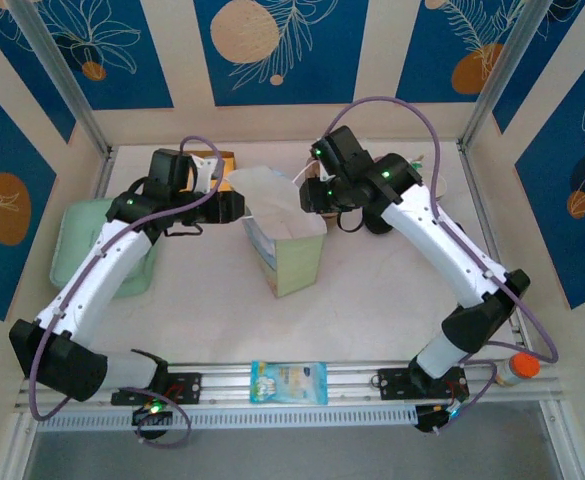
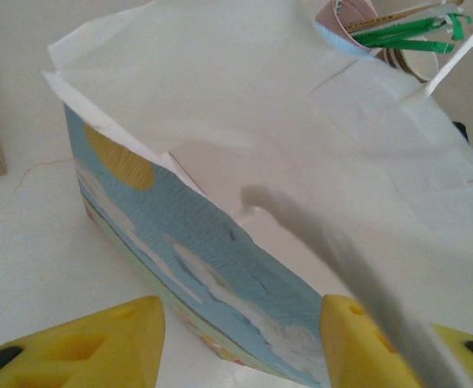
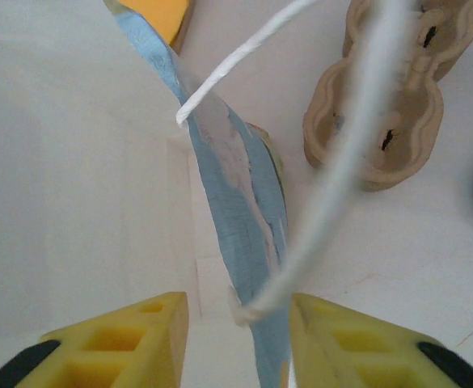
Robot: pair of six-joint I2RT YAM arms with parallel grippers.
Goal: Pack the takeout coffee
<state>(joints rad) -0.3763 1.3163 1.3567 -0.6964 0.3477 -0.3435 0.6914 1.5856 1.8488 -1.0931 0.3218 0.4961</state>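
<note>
Overhead, the left hand and right hand flank an upright paper bag on the worktop; both released, yellow fingers apart, bag wall between them.

I am logging: paper bag showing sky-blue, white clouds, orange-yellow sun, white lining; right gripper showing yellow fingers; cup carrier showing tan; wall panels showing navy, orange discs.
</note>
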